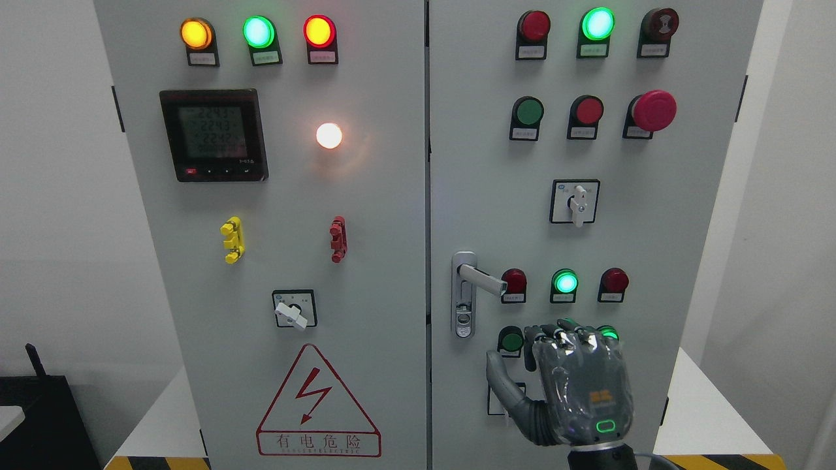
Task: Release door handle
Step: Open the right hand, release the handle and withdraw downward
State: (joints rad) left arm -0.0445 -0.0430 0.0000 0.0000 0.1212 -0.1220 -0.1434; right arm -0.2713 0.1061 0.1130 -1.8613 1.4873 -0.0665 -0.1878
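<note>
Door handle (481,279) sits on the right-hand cabinet door (653,248), close to the centre seam, its silver lever swung out and pointing toward three o'clock from its long lock plate (463,313). My right robot hand (567,385) is below it, at about five o'clock from the lever and clear of it, back of the hand toward me, fingers curled forward toward the panel, thumb out toward nine o'clock, gripping nothing. My fingertips overlap a row of buttons; a green lamp (565,282) glows just above.
</note>
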